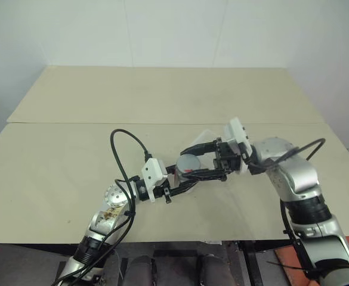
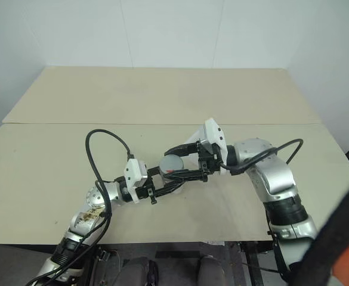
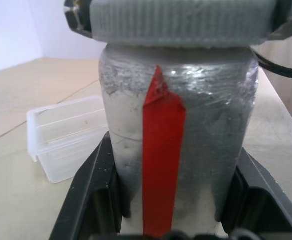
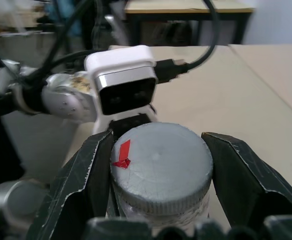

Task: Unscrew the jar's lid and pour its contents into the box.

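Observation:
The silvery-grey jar [image 3: 205,120], with a red strip down its side, is held above the table, and my left gripper [image 1: 185,182] is shut on its body from the left. Its ribbed grey lid [image 4: 160,165], with a small red mark, sits on the jar. My right gripper [image 1: 187,162] reaches in from the right and is shut on the lid, one black finger [image 4: 81,185] on each side. The clear plastic box [image 3: 61,137] lies on the table just beyond the jar. The contents are hidden inside the jar.
The tan table [image 1: 73,167] spreads wide on all sides of the arms, with a seam [image 1: 102,123] running across it. A black cable [image 1: 122,161] loops up from my left wrist. White walls stand behind the table's far edge.

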